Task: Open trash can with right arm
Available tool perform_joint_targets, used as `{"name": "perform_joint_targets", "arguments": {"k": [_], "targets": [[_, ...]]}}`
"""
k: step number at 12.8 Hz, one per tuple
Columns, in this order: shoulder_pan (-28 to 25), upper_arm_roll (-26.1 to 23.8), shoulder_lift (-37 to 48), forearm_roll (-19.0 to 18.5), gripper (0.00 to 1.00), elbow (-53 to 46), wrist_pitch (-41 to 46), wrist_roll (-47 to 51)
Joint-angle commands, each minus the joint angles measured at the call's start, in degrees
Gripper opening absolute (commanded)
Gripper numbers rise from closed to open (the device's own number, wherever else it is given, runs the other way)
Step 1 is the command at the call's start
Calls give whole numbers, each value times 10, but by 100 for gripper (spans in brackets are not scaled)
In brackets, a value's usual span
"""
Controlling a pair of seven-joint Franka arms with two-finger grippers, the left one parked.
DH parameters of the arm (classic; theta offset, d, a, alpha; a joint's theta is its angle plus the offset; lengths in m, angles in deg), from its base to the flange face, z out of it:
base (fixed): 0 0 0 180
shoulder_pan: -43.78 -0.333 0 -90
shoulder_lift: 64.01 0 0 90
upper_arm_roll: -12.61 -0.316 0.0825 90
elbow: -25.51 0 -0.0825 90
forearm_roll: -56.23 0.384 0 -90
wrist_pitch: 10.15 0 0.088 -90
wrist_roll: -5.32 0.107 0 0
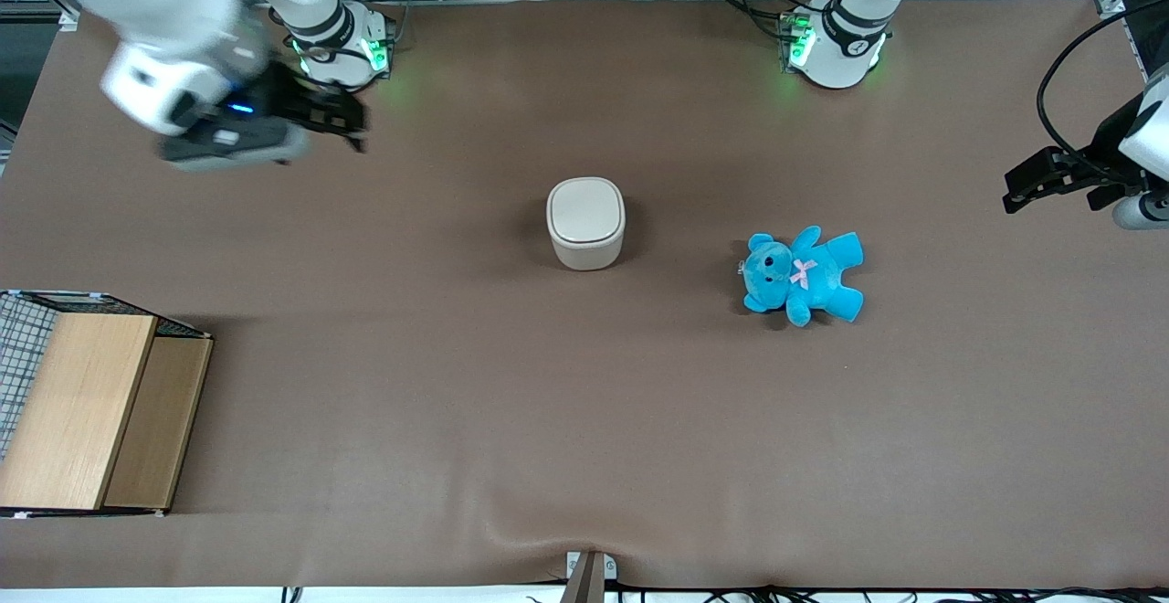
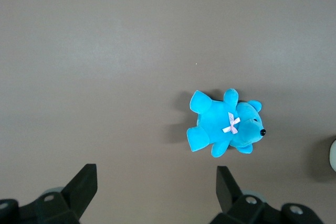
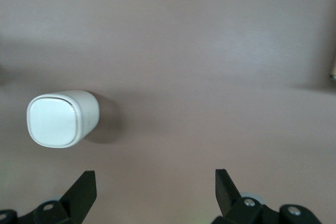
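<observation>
The cream-white trash can [image 1: 585, 222] stands upright in the middle of the brown table [image 1: 584, 420] with its flip lid down. It also shows in the right wrist view [image 3: 62, 118], lid shut. My right gripper [image 1: 352, 126] hangs high above the table near the right arm's base, toward the working arm's end and farther from the front camera than the can. In the right wrist view the gripper [image 3: 155, 184] is open and empty, its two black fingers [image 3: 84, 188] wide apart over bare table, well away from the can.
A blue teddy bear [image 1: 802, 274] lies on the table beside the can, toward the parked arm's end; it also shows in the left wrist view [image 2: 223, 127]. A wooden box with a wire mesh side [image 1: 87, 411] sits at the working arm's end, near the front edge.
</observation>
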Motion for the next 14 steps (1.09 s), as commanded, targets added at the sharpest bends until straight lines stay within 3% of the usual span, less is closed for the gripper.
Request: {"name": "perform_joint_targets", "arguments": {"k": [1,2,5,9,11,14], "targets": [[-54,10,-64,0,95,-18,-30,21],[-75,10,-83,0,80,-18,-46,49],[-135,10,-140,-4,60,-14,-117,116],[-182,10,-197,-13,0,-13,-160,127],[-208,10,-220,-53,0,-12,-165,130],[-227,10,-248,-59,0,-12,-184,168]]}}
